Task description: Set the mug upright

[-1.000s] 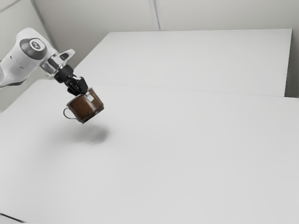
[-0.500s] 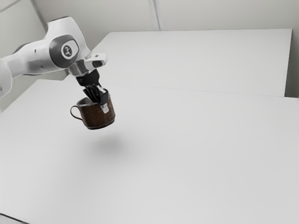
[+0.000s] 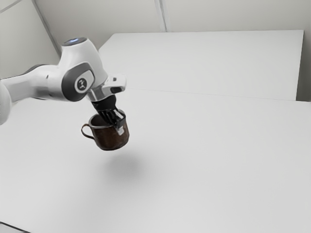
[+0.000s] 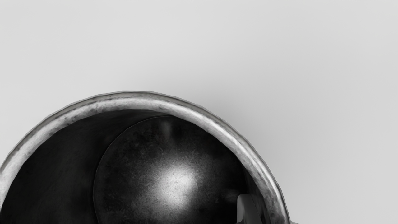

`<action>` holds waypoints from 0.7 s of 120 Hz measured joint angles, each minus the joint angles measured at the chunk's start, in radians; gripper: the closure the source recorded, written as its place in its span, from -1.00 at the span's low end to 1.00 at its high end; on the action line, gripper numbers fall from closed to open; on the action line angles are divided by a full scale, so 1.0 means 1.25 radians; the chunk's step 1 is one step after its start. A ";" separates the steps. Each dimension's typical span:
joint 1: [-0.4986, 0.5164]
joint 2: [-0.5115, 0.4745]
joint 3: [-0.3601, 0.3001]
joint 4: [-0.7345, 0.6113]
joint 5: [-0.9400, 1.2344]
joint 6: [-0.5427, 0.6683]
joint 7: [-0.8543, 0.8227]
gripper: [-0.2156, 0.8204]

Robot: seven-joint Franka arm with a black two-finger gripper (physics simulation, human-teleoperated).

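Note:
My gripper is shut on the wall of the brown mug, one finger inside the rim and the other against the outside. The mug hangs above the table with its opening up, slightly tilted, and its handle points to the exterior view's left. A shadow lies below it. Looking into the mug in the wrist view, I see its pale rim and dark interior. There my gripper straddles the wall, the inner fingertip inside the mug and only a sliver of the outer one beyond the rim.
The white table stretches beneath and around the mug. Behind it, another white surface reaches toward the wall. A thin dark line crosses the near corner at the exterior view's left.
The gripper and mug have moved toward the exterior view's right and lower in that view. From a strong tilt, the mug has turned nearly upright, still held.

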 joint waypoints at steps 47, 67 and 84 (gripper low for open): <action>-0.006 0.001 -0.012 -0.145 0.004 0.193 -0.043 0.92; -0.006 0.016 -0.013 -0.166 0.017 0.251 -0.057 0.92; -0.006 0.040 -0.013 -0.174 0.033 0.286 -0.067 0.92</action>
